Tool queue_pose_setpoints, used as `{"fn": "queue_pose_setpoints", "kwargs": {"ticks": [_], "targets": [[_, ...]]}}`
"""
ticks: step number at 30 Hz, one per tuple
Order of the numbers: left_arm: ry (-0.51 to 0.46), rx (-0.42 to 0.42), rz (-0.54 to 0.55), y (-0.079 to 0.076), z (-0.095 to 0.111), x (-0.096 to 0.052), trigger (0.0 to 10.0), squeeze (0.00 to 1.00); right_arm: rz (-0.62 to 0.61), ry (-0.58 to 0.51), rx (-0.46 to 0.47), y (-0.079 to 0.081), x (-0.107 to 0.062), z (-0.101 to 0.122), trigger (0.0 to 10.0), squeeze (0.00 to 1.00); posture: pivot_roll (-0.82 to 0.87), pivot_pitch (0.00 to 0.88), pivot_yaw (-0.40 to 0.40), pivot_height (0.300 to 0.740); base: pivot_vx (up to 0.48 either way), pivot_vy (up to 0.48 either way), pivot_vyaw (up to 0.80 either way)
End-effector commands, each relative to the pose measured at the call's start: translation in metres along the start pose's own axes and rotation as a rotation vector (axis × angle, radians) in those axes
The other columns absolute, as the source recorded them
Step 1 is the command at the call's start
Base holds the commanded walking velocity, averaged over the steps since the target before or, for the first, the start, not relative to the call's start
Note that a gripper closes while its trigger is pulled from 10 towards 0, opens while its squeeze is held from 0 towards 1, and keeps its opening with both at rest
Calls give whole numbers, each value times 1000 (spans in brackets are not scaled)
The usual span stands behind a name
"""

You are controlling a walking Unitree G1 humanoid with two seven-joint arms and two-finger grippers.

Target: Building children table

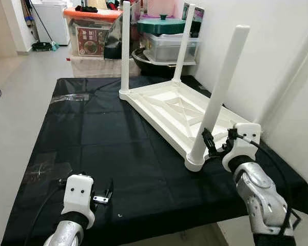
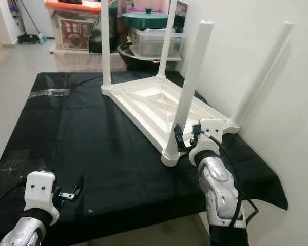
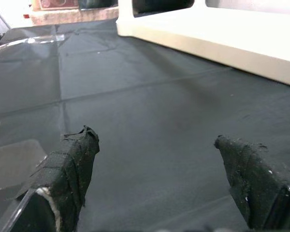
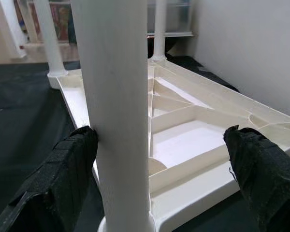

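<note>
White plastic kids' table [image 1: 169, 110] is flipped upside down on a black cloth [image 1: 92, 148] that's spread over a work table, right up against a white wall [image 1: 267, 56]. All four legs are standing up out of the corners. The near leg [image 1: 218, 97] is the one closest to the robot, and it leans a bit toward the wall side.

Right gripper [image 1: 218, 146] sits low at the base of that near leg, just above the corner socket. In the right wrist view its fingers [image 4: 58, 179] are spread wide, one pad touching the side of the leg and the other well off over the ribbed underside of the tabletop, so it's not clamped on anything, just straddling the leg.

Left gripper [image 1: 103, 196] is down near the front edge of the cloth, well apart from the table. Its fingers [image 3: 70, 166] are apart too, nothing between them, just black fabric underneath.

There's a sheet of clear plastic wrap [image 1: 69, 97] lying on the far left part of the cloth. Behind the table there are stacked storage boxes [image 1: 95, 36], one with an orange lid, plus a clear bin with a green lid [image 1: 161, 25] on top.
</note>
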State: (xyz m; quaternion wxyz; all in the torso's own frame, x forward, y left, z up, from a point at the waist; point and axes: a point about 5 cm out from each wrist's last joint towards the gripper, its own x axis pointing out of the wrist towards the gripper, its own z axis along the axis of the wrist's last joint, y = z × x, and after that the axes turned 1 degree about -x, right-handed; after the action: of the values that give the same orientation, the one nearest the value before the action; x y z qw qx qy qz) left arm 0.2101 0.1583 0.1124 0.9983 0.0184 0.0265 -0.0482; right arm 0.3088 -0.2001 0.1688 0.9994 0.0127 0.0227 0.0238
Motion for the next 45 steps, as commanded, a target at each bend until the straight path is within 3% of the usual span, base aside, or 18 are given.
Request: {"fn": "queue_pose_setpoints", "kwargs": {"ticks": [1, 4, 10, 18, 19, 21, 22, 23, 24, 26, 27, 29, 30, 33, 34, 36, 37, 45], "targets": [[6, 11, -14, -3, -2, 2, 10000, 0, 30, 4, 5, -4, 5, -1, 10000, 0, 107, 0, -108, 740, 0, 0, 0], [0, 11, -13, -4, -1, 3, 10000, 0, 132, 29, -38, 2, 23, -5, 10000, 0, 118, 0, -117, 740, 0, 0, 0], [-6, 10, -9, -5, 0, 4, 10000, 0, 209, 54, -144, 7, 55, -4, 10000, 0, 125, 0, -128, 740, 0, 0, 0], [-7, 10, -9, -6, 0, 5, 10000, 0, 210, 67, -138, 7, 65, -3, 10000, 0, 128, 0, -129, 740, 0, 0, 0], [-10, 11, -4, -6, 1, 4, 10000, 0, 290, 40, -127, 34, 67, 4, 10000, 0, 156, 0, -150, 740, 0, 0, 0], [-10, 11, -4, -6, 1, 4, 10000, 0, 290, 40, -127, 34, 67, 4, 10000, 0, 156, 0, -150, 740, 0, 0, 0], [-8, 13, 0, -6, 1, 3, 10000, 0, 502, -18, -120, 103, 55, 16, 10000, 0, 129, 0, -133, 740, 0, 0, 0], [-8, 13, 0, -6, 1, 3, 10000, 0, 502, -18, -120, 103, 55, 16, 10000, 0, 129, 0, -133, 740, 0, 0, 0], [-4, 13, -7, -7, 0, 3, 10000, 0, 621, -48, -107, 139, 42, 21, 10000, 0, 126, 0, -131, 740, 0, 0, 0], [-4, 13, -7, -7, 0, 3, 10000, 0, 621, -48, -107, 139, 42, 21, 10000, 0, 126, 0, -131, 740, 0, 0, 0], [-1, 14, -20, -9, -1, 4, 10000, 0, 711, -61, -82, 169, 30, 23, 10000, 0, 123, 0, -129, 740, 0, 0, 0], [-1, 14, -20, -9, -1, 4, 10000, 0, 711, -61, -82, 169, 30, 23, 10000, 0, 123, 0, -129, 740, 0, 0, 0], [1, 13, -30, -11, -1, 5, 10000, 0, 809, -74, -46, 203, 19, 26, 10000, 0, 119, 0, -123, 740, 0, 0, 0], [1, 13, -30, -11, -1, 5, 10000, 0, 809, -74, -46, 203, 19, 26, 10000, 0, 119, 0, -123, 740, 0, 0, 0], [1, 13, -35, -13, -1, 6, 10000, 0, 873, -82, -24, 230, 12, 29, 10000, 0, 132, 0, -128, 740, 0, 0, 0], [1, 13, -35, -13, -1, 6, 10000, 0, 873, -82, -24, 230, 12, 29, 10000, 0, 132, 0, -128, 740, 0, 0, 0], [2, 14, -36, -14, -2, 7, 10000, 0, 923, -93, -12, 252, 8, 34, 10000, 0, 142, 0, -138, 740, 0, 0, 0], [0, 16, -31, -14, -2, 7, 10000, 0, 923, -83, -28, 261, 13, 32, 10000, 0, 157, 0, -157, 740, 0, 0, 0]]}}
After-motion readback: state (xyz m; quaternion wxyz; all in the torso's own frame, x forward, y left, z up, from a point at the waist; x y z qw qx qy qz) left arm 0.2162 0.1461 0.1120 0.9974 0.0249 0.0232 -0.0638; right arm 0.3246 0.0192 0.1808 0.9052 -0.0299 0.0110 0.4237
